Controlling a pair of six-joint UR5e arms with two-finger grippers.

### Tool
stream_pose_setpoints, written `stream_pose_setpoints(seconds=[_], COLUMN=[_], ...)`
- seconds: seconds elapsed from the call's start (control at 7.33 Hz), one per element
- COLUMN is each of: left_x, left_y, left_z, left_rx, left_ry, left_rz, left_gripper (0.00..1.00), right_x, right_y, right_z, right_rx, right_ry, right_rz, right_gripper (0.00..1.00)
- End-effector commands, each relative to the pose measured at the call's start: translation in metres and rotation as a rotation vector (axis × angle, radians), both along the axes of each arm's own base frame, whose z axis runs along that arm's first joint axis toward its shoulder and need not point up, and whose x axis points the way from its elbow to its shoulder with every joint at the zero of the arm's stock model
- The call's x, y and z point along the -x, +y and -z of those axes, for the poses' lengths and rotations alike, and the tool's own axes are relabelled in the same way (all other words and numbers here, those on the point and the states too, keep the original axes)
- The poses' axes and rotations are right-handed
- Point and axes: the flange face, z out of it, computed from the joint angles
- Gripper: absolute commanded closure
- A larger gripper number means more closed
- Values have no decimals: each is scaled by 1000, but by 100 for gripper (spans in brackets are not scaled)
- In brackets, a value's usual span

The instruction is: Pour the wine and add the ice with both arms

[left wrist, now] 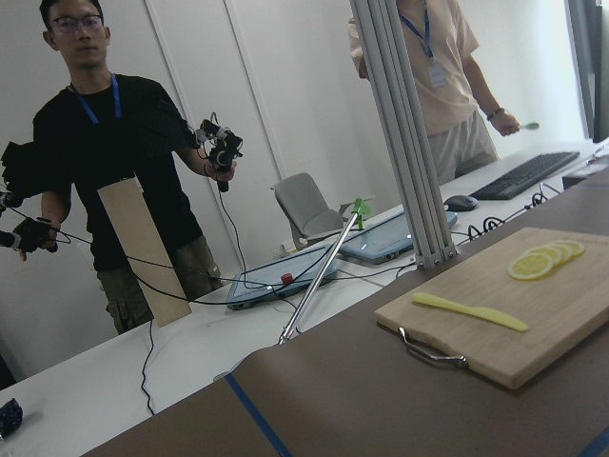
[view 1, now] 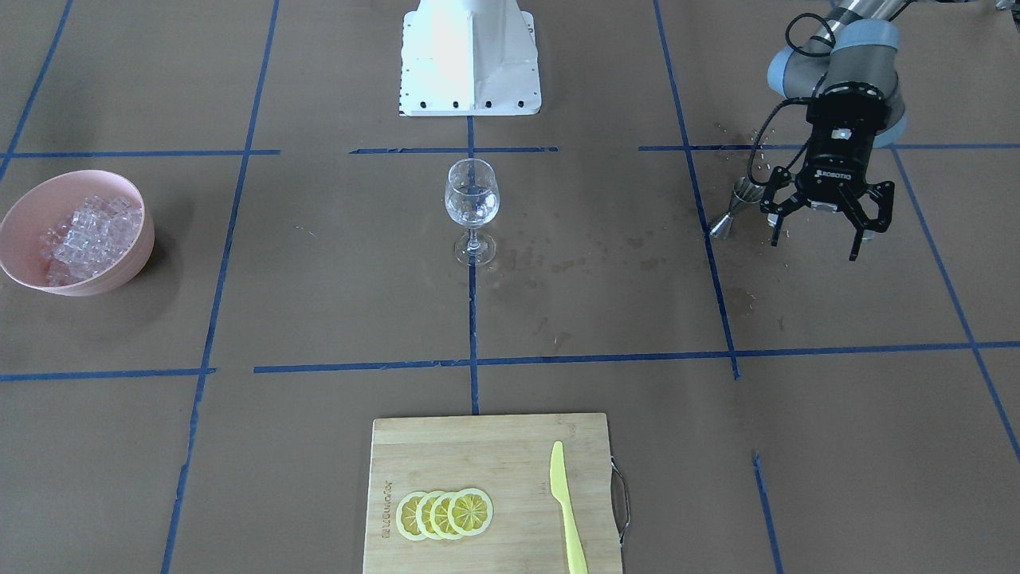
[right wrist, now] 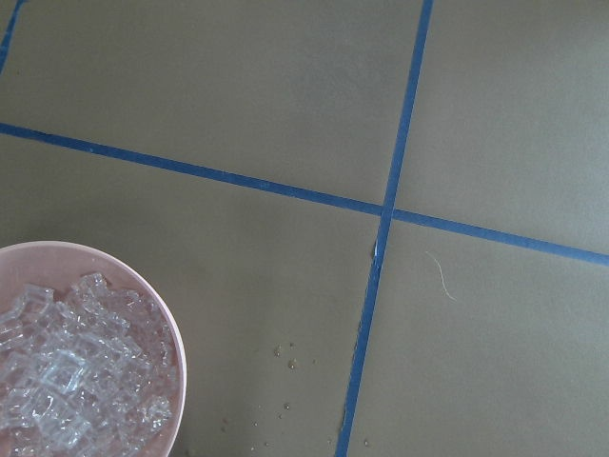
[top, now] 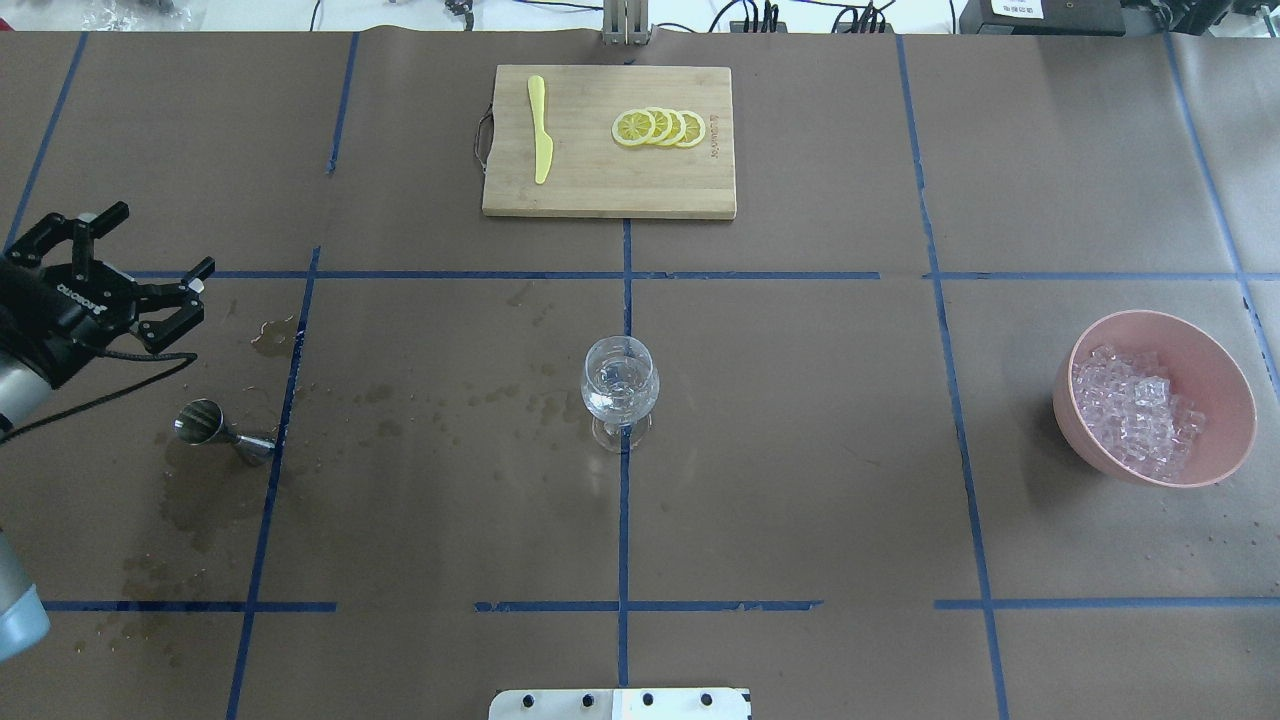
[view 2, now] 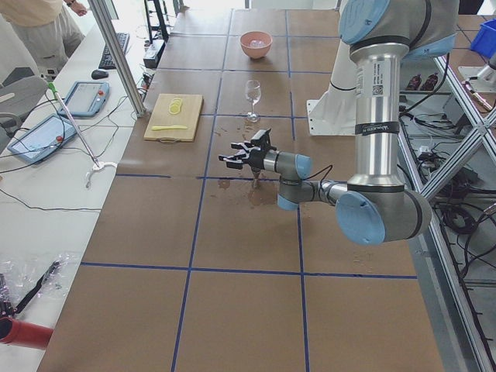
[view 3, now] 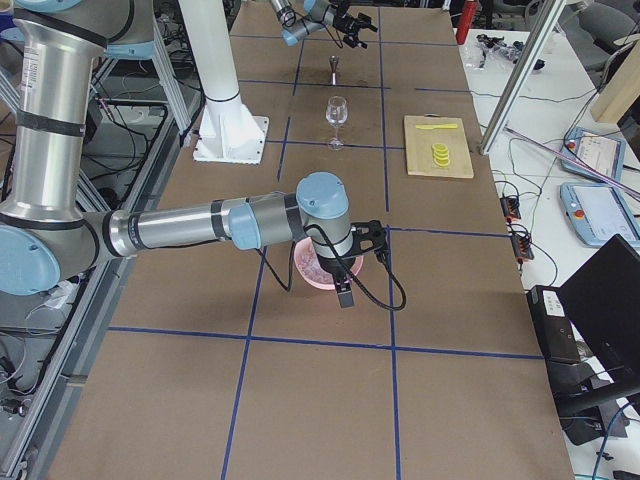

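The wine glass (view 1: 472,203) stands upright at the table's centre (top: 620,385), and I see no dark wine in it. A steel jigger (view 1: 733,209) stands on the stained paper (top: 215,430); its inside is not visible. My left gripper (view 1: 814,239) is open and empty, hovering beside and beyond the jigger (top: 165,237). Ice cubes (top: 1135,405) fill a pink bowl (top: 1210,360), which also shows in the right wrist view (right wrist: 181,371). My right gripper (view 3: 365,268) shows only in the exterior right view, at the bowl; it is open.
A bamboo cutting board (top: 600,180) at the far side holds lemon slices (top: 660,127) and a yellow knife (top: 540,130). The white pedestal base (view 1: 470,56) is behind the glass. Brown wet stains (top: 200,500) lie around the jigger. Operators stand beyond the table edge.
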Motion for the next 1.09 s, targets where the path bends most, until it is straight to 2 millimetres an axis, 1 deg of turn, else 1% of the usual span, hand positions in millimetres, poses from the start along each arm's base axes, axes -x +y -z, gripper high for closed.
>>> stream_pose_setpoints(seconds=[0.0,0.14,0.27,0.41,0.55,0.68,0.82,0.95], left_x=[71,114,152,185,227,238,261,285], left_y=[-76,-97,-106,-114,-117,-119,-123,-130], left_z=[-4,-11,-20,-35,-36,-57,-73,-77], left_rx=[116,205,283,425,537,736,900,1037], left_ry=[-257,-282,-272,-273,-257,-268,-261,-250], left_rz=[-138,-179,-195,-227,-208,-206,-184,-152], left_gripper=[1,1,1,0,0,0,0,0], right_x=[0,0,0,0,0,0,0,0], right_y=[0,0,0,0,0,1,1,1], right_z=[-1,-1,-1,-1,-1,0,0,0], right_rx=[1,1,1,1,1,0,1,1], right_ry=[0,0,0,0,0,0,0,0], right_rz=[0,0,0,0,0,1,0,0], right_gripper=[0,0,0,0,0,0,0,0])
